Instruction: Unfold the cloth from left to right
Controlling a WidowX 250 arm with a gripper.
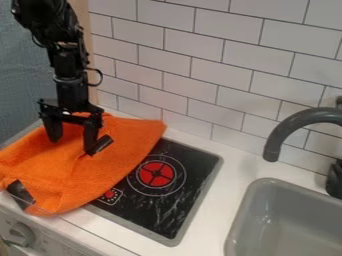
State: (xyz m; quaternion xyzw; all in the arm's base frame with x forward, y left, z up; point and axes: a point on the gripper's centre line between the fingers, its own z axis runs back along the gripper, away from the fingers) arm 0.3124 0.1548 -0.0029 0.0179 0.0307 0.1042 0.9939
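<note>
My gripper (72,142) hangs at the left, pointing down over the orange cloth (110,167), with its two fingers spread apart. The fingertips are low, at or just above the cloth; whether they touch it I cannot tell. The cloth lies rumpled over the left part of the black stove top, its right corner near the wall and its lower edge at the counter's front. A small dark patch shows on the cloth beside the right finger, and a dark object shows at the cloth's lower left.
The stove top (180,200) has a red burner right of the cloth. Farther right is a grey sink (287,215) under a dark curved faucet (287,127). White wall tiles (220,55) stand behind the counter, and a knob (21,233) is on the front panel.
</note>
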